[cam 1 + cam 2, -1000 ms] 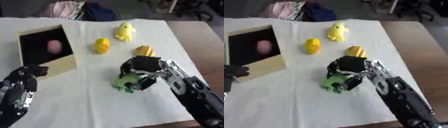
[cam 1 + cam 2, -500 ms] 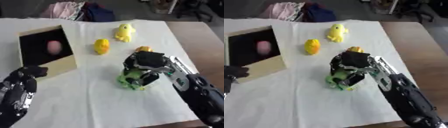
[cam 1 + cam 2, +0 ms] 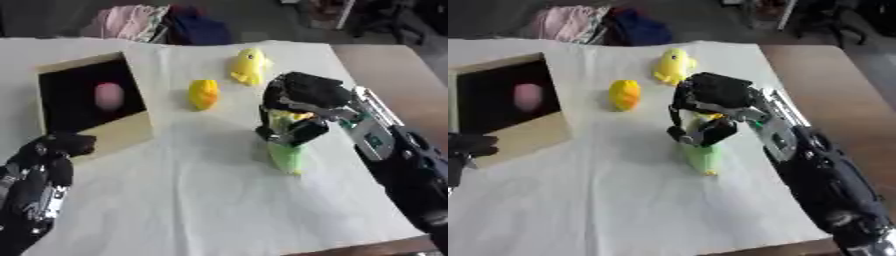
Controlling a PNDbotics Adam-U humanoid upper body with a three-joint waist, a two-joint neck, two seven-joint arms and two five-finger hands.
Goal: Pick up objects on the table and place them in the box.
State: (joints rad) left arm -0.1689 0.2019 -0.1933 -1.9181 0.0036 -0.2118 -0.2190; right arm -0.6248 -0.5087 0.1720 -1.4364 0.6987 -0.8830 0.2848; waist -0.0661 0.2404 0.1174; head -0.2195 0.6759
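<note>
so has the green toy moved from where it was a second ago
Yes. The green toy, held in the right hand, has lifted and shifted to the right.

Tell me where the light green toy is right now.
The light green toy is right of centre on the white cloth, held by the right hand, just below the small orange-yellow toy.

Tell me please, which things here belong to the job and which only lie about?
Job: green toy, held in the right hand; yellow duck-like toy; orange-yellow toy; box with a pink object inside; left hand, idle near the box.

Lying about: pink cloth and dark blue cloth beyond the table.
</note>
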